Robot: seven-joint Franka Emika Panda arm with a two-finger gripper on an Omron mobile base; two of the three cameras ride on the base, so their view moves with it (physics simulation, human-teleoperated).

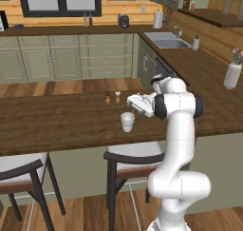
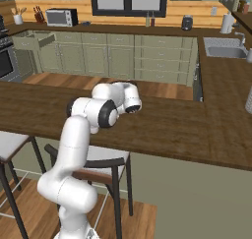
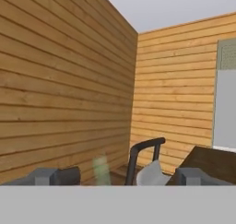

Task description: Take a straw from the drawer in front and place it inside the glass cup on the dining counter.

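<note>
Glass cup (image 1: 127, 121) shows from the left base, arm-hidden from the right.

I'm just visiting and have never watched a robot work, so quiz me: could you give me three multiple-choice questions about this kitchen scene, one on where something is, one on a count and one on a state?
1. Where does the glass cup stand?
A. in the sink
B. on the dining counter
C. on a stool seat

2. How many small shakers stand on the counter behind the cup?
A. one
B. four
C. two

3. How do the robot's jaws stand?
A. wide open
B. shut tight
C. clamped on the cup

Answers:
1. B: the left base view shows the cup upright on the dark wood top, just below the arm's hand.
2. C: a brown one and a white one stand side by side.
3. A: in the hand view the two fingertips sit far apart.
</note>
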